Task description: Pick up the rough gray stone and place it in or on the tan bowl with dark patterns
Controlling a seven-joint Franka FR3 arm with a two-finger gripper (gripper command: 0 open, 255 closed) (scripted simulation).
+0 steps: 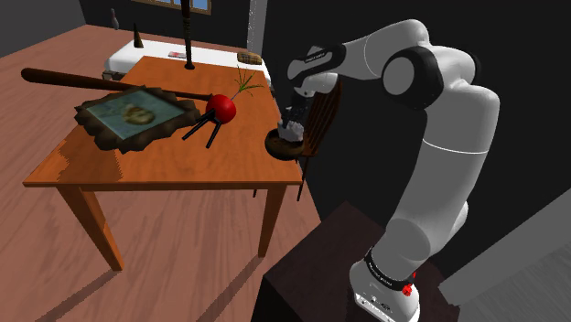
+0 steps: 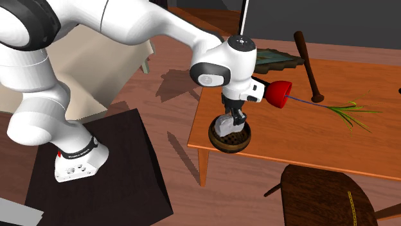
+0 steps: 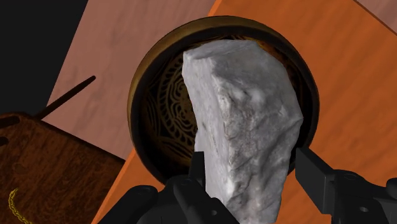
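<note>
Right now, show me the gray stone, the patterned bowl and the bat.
stone (image 3: 245, 127): wrist view, middle of its rough face.
bowl (image 3: 137, 95): wrist view, rim beside the stone.
bat (image 2: 308, 64): second exterior view, middle of its shaft.

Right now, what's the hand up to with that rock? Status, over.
Hand shut on gray stone. Stone hangs over the patterned bowl, near the table edge. Nothing between them.
</note>
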